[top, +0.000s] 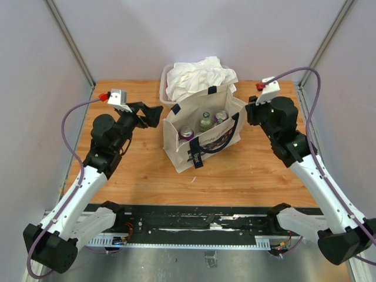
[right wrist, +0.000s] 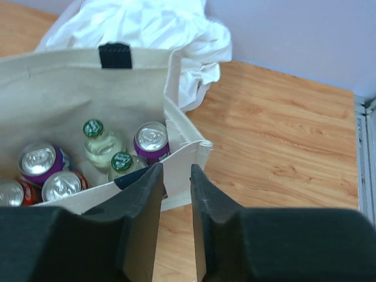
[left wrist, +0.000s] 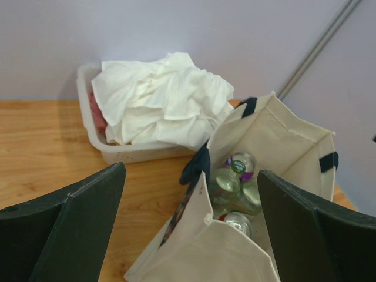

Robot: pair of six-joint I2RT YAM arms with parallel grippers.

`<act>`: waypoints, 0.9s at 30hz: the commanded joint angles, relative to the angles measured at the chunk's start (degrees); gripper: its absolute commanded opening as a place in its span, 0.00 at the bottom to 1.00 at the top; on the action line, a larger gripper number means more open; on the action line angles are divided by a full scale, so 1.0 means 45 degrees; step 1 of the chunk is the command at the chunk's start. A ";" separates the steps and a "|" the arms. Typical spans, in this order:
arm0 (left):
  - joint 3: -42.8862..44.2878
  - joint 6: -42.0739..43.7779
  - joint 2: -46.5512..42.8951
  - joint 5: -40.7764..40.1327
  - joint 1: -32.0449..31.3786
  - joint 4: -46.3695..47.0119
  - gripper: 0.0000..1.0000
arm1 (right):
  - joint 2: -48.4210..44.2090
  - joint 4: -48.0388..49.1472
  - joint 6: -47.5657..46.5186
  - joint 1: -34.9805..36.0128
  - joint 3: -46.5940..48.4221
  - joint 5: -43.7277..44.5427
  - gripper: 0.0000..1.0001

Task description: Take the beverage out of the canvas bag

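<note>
Left end effector (top: 155, 113) spread wide beside canvas bag (top: 177, 143), right end effector (right wrist: 174, 169) nearly together at its rim, grip unclear.

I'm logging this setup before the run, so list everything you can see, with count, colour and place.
Table: one, brown wood, under everything.
Bag: one, cream canvas with navy handles, table centre, open.
Cans: four, two purple and two reddish, inside the bag.
Bottles: two, clear with green caps, inside the bag.
Tub: one, clear plastic, behind the bag.
Cloth: one heap, white, in the tub.
Left end effector: black, open, left of the bag.
Right end effector: black, fingers nearly together at the bag's right rim.
</note>
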 commanded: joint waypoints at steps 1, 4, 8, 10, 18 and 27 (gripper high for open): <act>-0.0632 -0.0150 -0.0653 0.0406 -0.0707 -0.0007 1.00 | 0.0962 -0.0065 -0.0333 0.0738 0.0426 -0.0964 0.22; -0.0755 0.0046 -0.0858 0.0213 -0.1116 -0.0296 1.00 | 0.1552 -0.0123 -0.0367 0.1287 0.0705 -0.1046 0.22; -0.0989 -0.0012 -0.1311 0.0196 -0.1387 -0.0465 0.99 | 0.2049 -0.0028 -0.0571 0.1977 0.1031 -0.1034 0.29; -0.1087 -0.0121 -0.1538 0.0201 -0.1439 -0.0548 0.97 | 0.2312 -0.0020 -0.0583 0.2211 0.1267 -0.1064 0.31; -0.0944 -0.0541 -0.1595 -0.0096 -0.1470 -0.1815 0.93 | 0.3404 0.0039 -0.0583 0.2897 0.1890 -0.1486 0.35; -0.1254 -0.1310 -0.1291 0.0692 -0.2057 -0.1047 0.80 | 0.3051 -0.0262 -0.0306 0.4019 0.0797 -0.0980 0.35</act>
